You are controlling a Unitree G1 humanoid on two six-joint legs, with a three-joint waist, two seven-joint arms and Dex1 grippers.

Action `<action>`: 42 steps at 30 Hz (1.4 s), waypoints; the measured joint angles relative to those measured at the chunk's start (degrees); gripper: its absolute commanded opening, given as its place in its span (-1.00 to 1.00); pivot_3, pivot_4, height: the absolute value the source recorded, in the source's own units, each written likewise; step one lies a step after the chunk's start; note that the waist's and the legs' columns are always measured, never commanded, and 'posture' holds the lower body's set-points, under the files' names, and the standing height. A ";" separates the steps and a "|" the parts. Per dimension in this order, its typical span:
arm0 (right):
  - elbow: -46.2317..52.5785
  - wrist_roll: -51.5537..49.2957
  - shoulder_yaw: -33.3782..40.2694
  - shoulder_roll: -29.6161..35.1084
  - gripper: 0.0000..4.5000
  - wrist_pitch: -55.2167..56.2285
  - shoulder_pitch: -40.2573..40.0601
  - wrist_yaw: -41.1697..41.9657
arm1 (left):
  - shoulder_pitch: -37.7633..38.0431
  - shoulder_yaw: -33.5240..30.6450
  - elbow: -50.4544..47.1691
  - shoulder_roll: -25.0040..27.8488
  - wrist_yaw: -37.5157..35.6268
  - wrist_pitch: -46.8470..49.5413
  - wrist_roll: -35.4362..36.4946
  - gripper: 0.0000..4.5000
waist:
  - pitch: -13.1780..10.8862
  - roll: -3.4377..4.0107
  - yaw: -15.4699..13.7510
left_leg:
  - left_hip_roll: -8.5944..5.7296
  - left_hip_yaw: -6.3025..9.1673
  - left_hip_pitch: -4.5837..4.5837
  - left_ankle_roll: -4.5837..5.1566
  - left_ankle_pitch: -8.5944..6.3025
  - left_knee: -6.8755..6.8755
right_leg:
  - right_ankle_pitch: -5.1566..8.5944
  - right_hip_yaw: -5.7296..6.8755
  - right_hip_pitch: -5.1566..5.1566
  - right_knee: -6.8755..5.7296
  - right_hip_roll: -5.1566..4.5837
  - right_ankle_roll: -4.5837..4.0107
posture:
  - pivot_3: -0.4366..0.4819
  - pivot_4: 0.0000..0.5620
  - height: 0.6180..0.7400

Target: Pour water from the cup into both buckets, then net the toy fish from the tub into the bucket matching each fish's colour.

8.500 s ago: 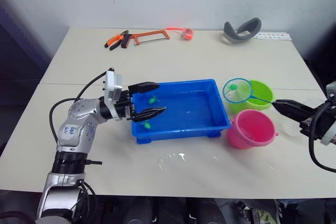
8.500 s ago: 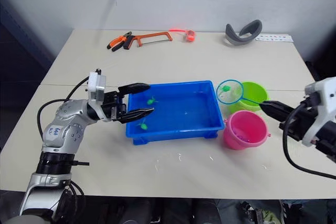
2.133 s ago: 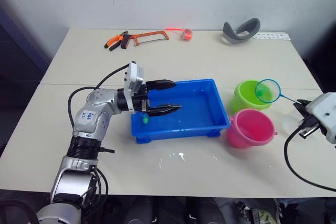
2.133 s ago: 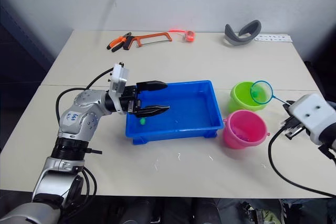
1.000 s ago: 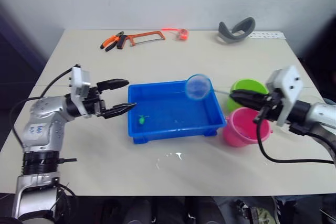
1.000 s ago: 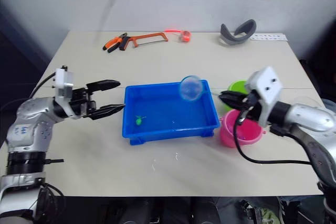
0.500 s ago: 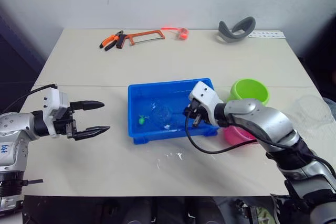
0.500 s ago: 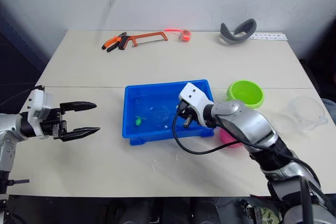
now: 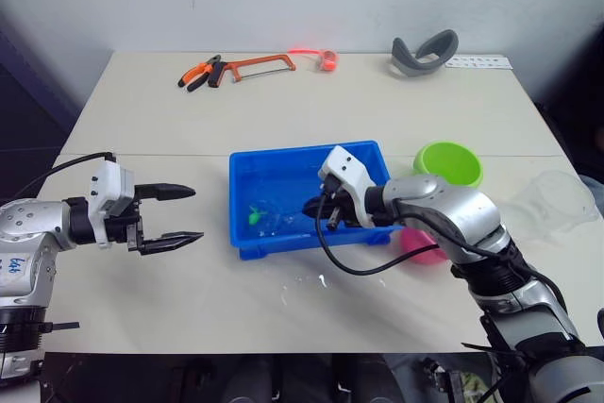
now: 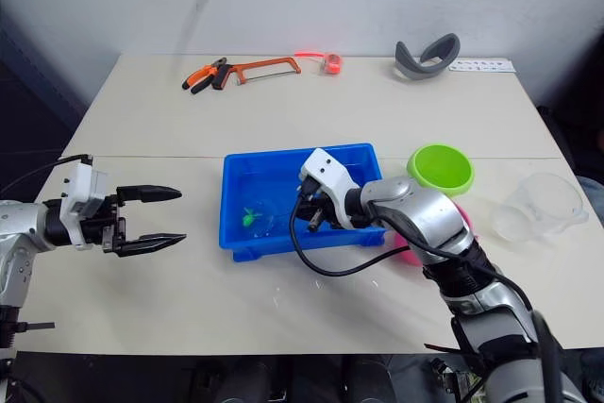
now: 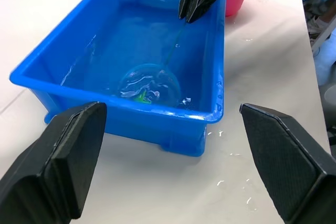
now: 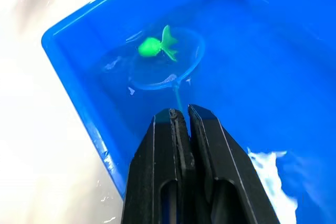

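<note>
Your net (image 12: 167,59) sits down in the water of the blue tub (image 9: 247,244), with a green fish (image 12: 154,45) right at its hoop. Your right jaws (image 12: 178,116) are squeezed tight on the net's thin handle, just behind the hoop. Your left jaws (image 9: 179,215) are wide open, holding nothing, over the worktop (image 9: 311,110) beside the tub. No writing can be read here.

Net (image 12: 167,60) dipped into tub (image 9: 247,169), hoop under green fish (image 12: 155,45).
</note>
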State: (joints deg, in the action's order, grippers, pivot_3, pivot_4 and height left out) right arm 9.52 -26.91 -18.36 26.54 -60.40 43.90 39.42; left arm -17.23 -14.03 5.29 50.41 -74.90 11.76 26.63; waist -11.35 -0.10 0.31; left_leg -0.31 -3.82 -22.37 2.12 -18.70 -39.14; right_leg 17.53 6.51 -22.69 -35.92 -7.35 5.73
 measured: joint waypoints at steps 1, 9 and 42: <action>0.00 -0.37 0.48 -0.52 -1.00 -0.29 -0.07 -0.08 | -0.33 0.11 -0.01 0.00 0.00 0.00 0.00 0.97 | 0.00 0.00 0.01 | 0.00 0.00 0.00 0.00 0.00 0.00 | 0.00 0.00 -0.01 0.00 0.00 0.00 | -0.05 -0.47 1.00; 1.99 -5.02 8.00 -0.02 -1.00 -4.77 -1.76 0.27 | -1.88 1.71 -0.41 -0.01 0.31 1.75 0.10 0.97 | 0.00 0.00 0.00 | 0.00 -0.01 -0.02 0.00 0.00 0.03 | 0.00 -0.01 -0.03 0.00 0.00 0.00 | -0.05 -0.47 1.00; 25.93 -25.86 69.02 15.70 -1.00 -9.76 -37.21 -6.39 | -20.80 14.85 2.37 -25.43 7.28 5.29 1.19 0.97 | 0.01 -0.02 -1.63 | -0.06 -0.15 0.09 0.11 0.04 0.03 | -0.07 -0.30 0.12 0.08 0.32 0.13 | -0.05 -0.47 1.00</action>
State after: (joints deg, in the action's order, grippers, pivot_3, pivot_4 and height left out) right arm 35.45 -52.77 50.66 42.24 -70.16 6.69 33.04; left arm -38.03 0.82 7.65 24.98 -67.62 17.06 27.82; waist -11.34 -0.12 -1.32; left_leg -0.37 -3.98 -22.28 2.22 -18.65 -39.11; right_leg 17.46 6.21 -22.56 -35.84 -7.03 5.86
